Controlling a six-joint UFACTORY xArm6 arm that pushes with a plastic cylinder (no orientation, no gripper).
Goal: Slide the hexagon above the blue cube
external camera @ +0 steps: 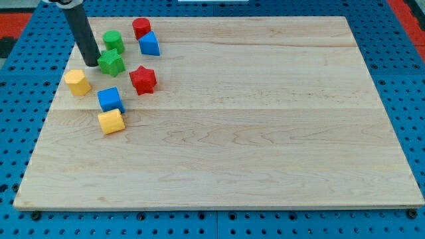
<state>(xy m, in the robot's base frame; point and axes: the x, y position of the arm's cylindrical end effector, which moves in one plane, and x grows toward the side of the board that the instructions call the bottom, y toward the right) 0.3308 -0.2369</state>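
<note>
The yellow hexagon (78, 82) lies near the board's left edge, up and to the left of the blue cube (109, 99). My tip (91, 64) rests on the board just above and to the right of the yellow hexagon, close against the left side of the green star (111, 62). The dark rod rises from the tip toward the view's top left. The blue cube sits directly above a yellow block (111, 121), nearly touching it.
A green cylinder (113, 40) stands above the green star. A red block (141, 28) and a blue wedge-like block (149, 44) sit near the top edge. A red star (142, 79) lies right of the green star. The wooden board (252, 133) lies on blue pegboard.
</note>
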